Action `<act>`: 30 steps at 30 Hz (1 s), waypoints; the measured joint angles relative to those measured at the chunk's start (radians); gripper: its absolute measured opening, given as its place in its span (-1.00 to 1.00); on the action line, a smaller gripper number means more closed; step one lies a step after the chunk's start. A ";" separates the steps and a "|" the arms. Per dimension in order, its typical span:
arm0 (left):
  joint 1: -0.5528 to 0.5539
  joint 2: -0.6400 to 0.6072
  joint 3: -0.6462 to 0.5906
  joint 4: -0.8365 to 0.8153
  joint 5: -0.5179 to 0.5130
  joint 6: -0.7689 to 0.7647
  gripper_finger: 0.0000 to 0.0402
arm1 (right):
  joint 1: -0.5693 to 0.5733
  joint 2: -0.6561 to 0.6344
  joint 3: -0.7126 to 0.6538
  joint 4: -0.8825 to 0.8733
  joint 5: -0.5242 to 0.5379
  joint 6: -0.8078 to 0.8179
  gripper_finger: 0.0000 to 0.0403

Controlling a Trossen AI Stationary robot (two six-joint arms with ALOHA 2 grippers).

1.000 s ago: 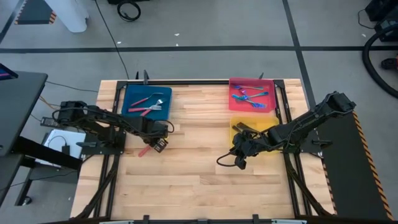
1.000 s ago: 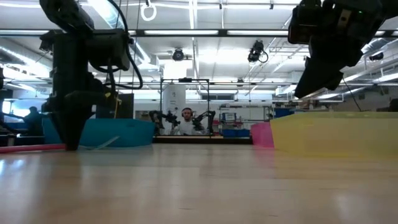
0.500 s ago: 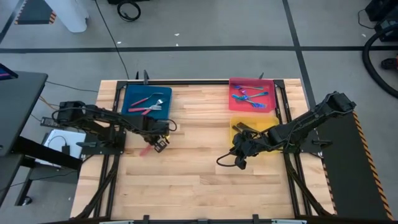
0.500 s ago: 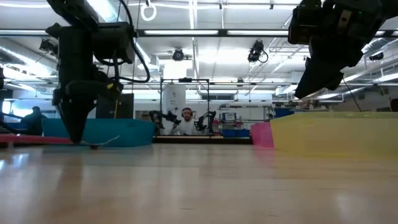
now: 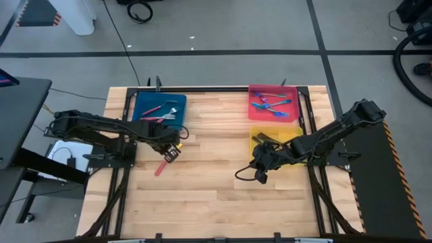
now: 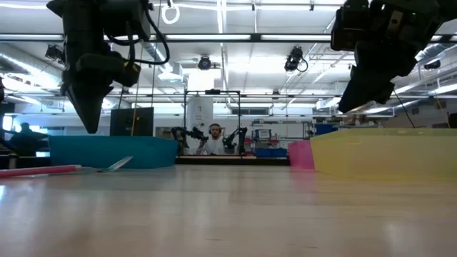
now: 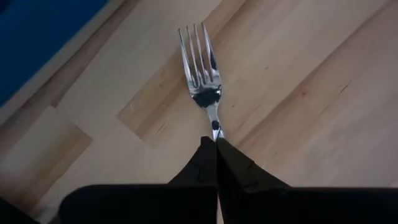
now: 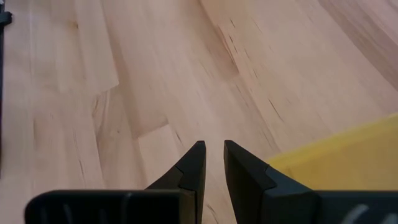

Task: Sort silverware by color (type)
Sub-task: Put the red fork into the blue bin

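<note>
Left claw (image 5: pixel 173 152) shut empty, raised over red-handled fork (image 5: pixel 160 167) left-centre on bench (image 5: pixel 209 182); right claw (image 8: pixel 210 163) slightly apart, empty.

We cannot see the fork's (image 7: pixel 203 74) handle behind the left gripper's fingers (image 7: pixel 239 171); the far pink tray's (image 5: pixel 292 115) cutlery is too small to count.

One red-handled fork (image 5: pixel 161 167) lies flat on the wooden surface (image 5: pixel 209 175), just in front of the blue tray (image 5: pixel 143 109), with its silver tines (image 7: pixel 199 59) pointing toward the tray and its handle slanting away. Two more red-handled forks (image 5: pixel 160 111) lie crossed inside the blue tray. Several blue and teal iridescent forks (image 5: pixel 270 105) lie in a loose heap inside the pink tray (image 5: pixel 253 91), at the far right part of the surface.
</note>
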 joint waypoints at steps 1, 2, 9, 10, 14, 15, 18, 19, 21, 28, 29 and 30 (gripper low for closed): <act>0.000 0.001 -0.001 -0.001 0.001 0.000 -1.00 | 0.000 0.000 0.000 -0.003 0.000 0.000 -0.68; 0.000 0.007 -0.001 0.004 0.001 -0.001 -1.00 | 0.000 0.000 0.000 -0.003 0.000 0.000 -0.67; 0.000 0.092 0.001 0.129 0.025 -0.001 -0.82 | 0.000 0.000 0.000 0.001 0.000 0.000 -0.68; 0.000 0.103 0.000 0.126 0.030 -0.001 -0.78 | 0.000 0.000 0.000 0.001 0.000 0.000 -0.68; 0.000 0.148 0.000 0.082 0.032 -0.057 -0.61 | 0.000 0.000 0.000 0.000 -0.001 0.000 -0.68; 0.000 0.159 0.000 0.085 0.032 -0.073 -0.57 | 0.000 0.000 0.000 -0.001 -0.001 0.000 -0.68; 0.000 0.191 -0.001 0.100 0.032 -0.082 -0.50 | 0.000 0.000 0.000 -0.008 -0.001 0.001 -0.68; 0.000 0.202 -0.001 0.104 0.034 -0.082 -0.49 | 0.000 0.000 0.000 -0.010 -0.001 0.000 -0.68; 0.000 0.228 -0.001 0.104 0.039 -0.082 -0.48 | 0.001 0.000 0.000 -0.014 -0.002 0.001 -0.68; 0.000 0.302 -0.002 0.098 0.041 -0.078 -0.48 | 0.001 0.000 0.000 -0.013 -0.004 0.001 -0.68; 0.000 0.310 -0.002 0.100 0.040 -0.072 -0.48 | 0.001 0.000 0.000 -0.014 -0.004 0.001 -0.68; 0.000 0.319 0.000 0.116 0.041 -0.070 -0.48 | 0.001 0.000 0.000 -0.013 -0.004 0.001 -0.68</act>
